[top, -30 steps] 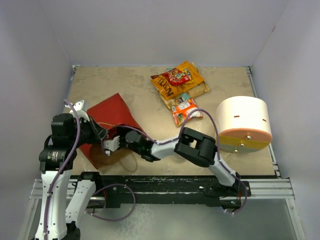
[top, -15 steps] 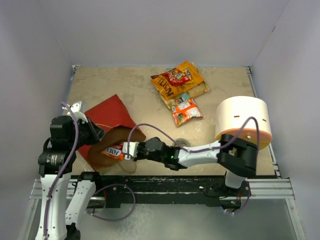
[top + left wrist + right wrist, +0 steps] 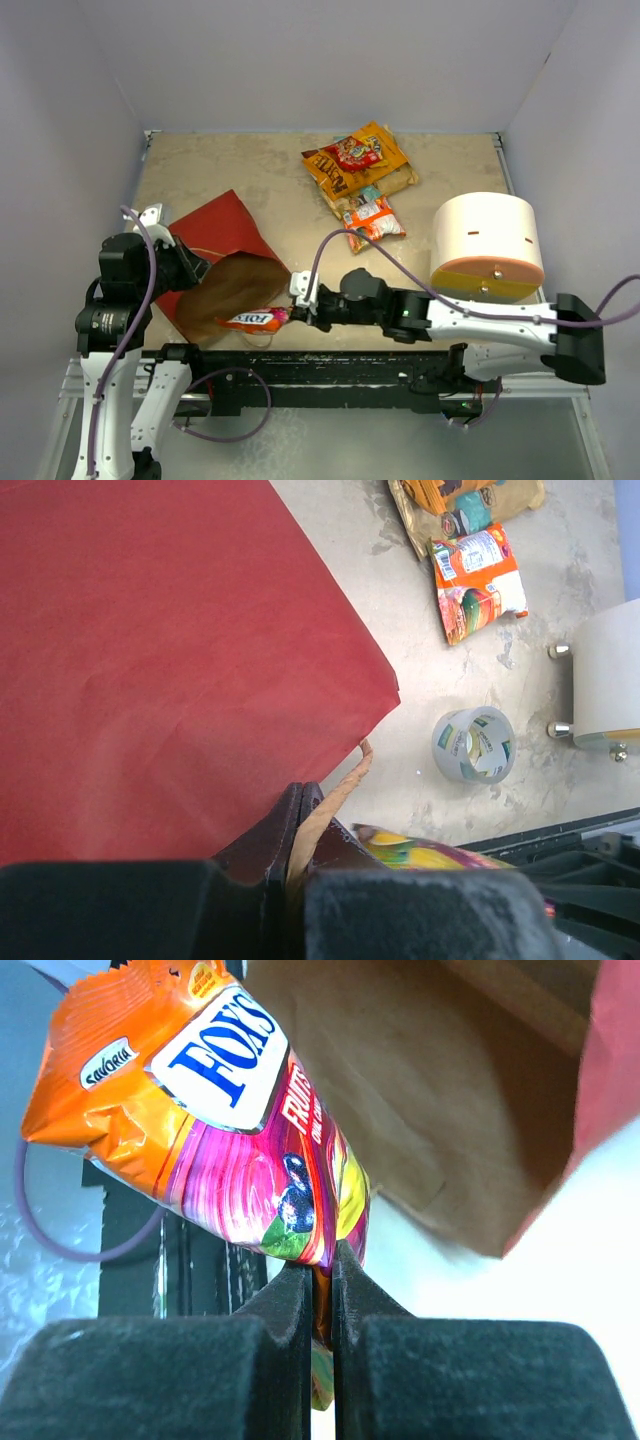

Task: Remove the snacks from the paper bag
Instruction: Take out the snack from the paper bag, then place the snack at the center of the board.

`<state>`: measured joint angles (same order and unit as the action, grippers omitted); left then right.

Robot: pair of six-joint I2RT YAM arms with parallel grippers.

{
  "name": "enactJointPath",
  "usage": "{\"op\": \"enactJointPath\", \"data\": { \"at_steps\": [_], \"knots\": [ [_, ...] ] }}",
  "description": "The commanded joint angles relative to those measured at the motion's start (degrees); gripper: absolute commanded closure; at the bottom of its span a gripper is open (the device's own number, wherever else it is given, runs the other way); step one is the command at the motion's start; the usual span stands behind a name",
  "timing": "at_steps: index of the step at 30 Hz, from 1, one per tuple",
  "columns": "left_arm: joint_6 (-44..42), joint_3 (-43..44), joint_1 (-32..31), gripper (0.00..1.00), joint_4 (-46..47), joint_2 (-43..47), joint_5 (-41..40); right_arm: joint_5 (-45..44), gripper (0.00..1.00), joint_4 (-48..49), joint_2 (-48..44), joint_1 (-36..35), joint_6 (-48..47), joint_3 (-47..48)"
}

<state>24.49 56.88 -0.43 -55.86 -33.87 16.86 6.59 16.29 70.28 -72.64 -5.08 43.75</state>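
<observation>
The red paper bag (image 3: pixel 215 235) lies on its side at the left, its brown mouth (image 3: pixel 225 290) open toward the front. My left gripper (image 3: pixel 190 268) is shut on the bag's paper handle and holds it up. My right gripper (image 3: pixel 293 312) is shut on an orange and pink snack packet (image 3: pixel 252 319), which hangs just outside the bag's mouth; it fills the right wrist view (image 3: pixel 215 1130). An orange-brown packet (image 3: pixel 355 158), a golden-tan one (image 3: pixel 395 183) and a small red-orange one (image 3: pixel 370 222) lie at the back of the table.
A cream-white cylinder with an orange base (image 3: pixel 487 245) stands at the right. A small tape roll (image 3: pixel 473 744) lies on the table between the bag and the cylinder. The table's front rail (image 3: pixel 330 370) runs just below the bag's mouth.
My right gripper has pulled back to the right out of the bag, bringing the orange and pink packet out with it. The left gripper kept hold of the bag's handle.
</observation>
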Motion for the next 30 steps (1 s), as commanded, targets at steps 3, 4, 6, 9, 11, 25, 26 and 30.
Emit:
{"op": "enactJointPath", "data": {
  "at_steps": [3,4,6,9,11,25,26,30],
  "knots": [
    [0.2,0.7,0.5,1.00,1.3,0.5,0.2,-19.8,1.00,-18.5,-15.9,0.3,2.7,5.0],
    [0.1,0.8,0.6,1.00,1.3,0.7,0.2,-26.4,1.00,-19.5,-17.8,0.3,2.9,4.8],
    [-0.2,0.8,0.7,1.00,1.5,0.7,0.5,-37.9,1.00,-20.0,-20.6,1.0,2.9,4.3],
    [-0.5,0.8,0.9,1.00,1.8,0.8,0.9,-45.3,1.00,-20.0,-21.2,5.0,-2.2,4.7],
    [-0.7,0.8,1.0,1.00,1.8,0.6,1.3,-43.7,1.00,-19.4,-19.6,9.9,-7.9,4.9],
    [-1.7,0.9,1.4,1.00,1.9,1.3,3.2,-19.7,1.00,10.5,10.5,40.0,-61.4,1.4],
    [-1.8,0.8,1.4,1.00,1.9,1.5,3.3,-19.0,1.00,16.7,12.2,41.3,-64.6,-0.7],
    [-2.3,0.9,1.4,1.00,2.0,1.9,3.9,-15.1,1.00,21.3,18.4,44.5,-69.5,0.2]
  ]
}}
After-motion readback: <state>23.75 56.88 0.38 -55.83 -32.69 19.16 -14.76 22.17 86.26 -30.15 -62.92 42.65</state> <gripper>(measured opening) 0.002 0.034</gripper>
